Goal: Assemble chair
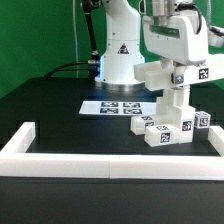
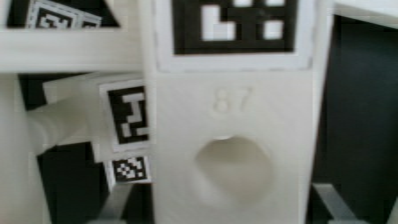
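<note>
Single white Franka arm (image 1: pixel 118 45): base at rear, links rise out of frame, forearm re-enters from top on exterior view's right. White hand housing (image 1: pixel 172 38) points down, slightly tilted. Two-finger gripper (image 1: pixel 176 72) hangs low; jaws drawn close, clamped on white blocky plastic chair part (image 1: pixel 160 76). Fingertips hard to make out in exterior view.

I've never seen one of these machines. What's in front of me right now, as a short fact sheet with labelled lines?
Surface: black table
Arm: white robot arm, its tool shut on an upright white chair part
Held part: carries a black-and-white tag and an oval hole
Other parts: white tagged blocks clustered on the table under the tool
Marker board: lying flat, to the exterior view's left of the cluster
Edge: long low white rail along the near side
</note>
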{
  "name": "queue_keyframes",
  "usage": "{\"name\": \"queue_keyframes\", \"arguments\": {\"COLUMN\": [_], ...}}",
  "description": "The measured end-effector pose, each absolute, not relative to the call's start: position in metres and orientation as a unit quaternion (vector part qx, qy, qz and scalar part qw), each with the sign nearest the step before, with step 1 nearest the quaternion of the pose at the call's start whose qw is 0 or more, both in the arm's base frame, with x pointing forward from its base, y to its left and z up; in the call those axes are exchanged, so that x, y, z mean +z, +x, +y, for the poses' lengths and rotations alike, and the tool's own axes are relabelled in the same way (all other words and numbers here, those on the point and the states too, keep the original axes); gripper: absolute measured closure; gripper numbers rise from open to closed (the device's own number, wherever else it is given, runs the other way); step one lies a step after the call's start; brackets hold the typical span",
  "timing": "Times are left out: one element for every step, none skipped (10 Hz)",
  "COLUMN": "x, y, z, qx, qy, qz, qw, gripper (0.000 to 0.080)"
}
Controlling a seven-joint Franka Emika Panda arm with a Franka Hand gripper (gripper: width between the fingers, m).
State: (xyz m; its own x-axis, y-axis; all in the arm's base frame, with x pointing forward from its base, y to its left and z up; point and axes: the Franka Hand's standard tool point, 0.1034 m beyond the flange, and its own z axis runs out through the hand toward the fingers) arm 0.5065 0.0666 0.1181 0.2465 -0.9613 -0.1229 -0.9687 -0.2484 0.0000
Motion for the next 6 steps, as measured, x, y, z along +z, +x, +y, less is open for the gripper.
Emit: {"name": "queue_keyframes", "arguments": {"x": [0.1186,0.1181,0.1181,0.118,0.118,0.1181], "y": [0.5068,0.5079,0.5094,0.5093,0.5094,0.5095], "z": [0.0693,0.0705,0.0708,0.0708,0.0709,0.0709], "qx": [0.053,0.054,0.052,0.053,0.053,0.052], "qy": [-0.794,-0.803,-0.809,-0.808,-0.808,-0.812], "qz": [0.604,0.593,0.585,0.586,0.586,0.58], "qw": [0.035,0.035,0.037,0.037,0.037,0.037], "gripper": [0.051,0.051,0.051,0.051,0.051,0.051]}}
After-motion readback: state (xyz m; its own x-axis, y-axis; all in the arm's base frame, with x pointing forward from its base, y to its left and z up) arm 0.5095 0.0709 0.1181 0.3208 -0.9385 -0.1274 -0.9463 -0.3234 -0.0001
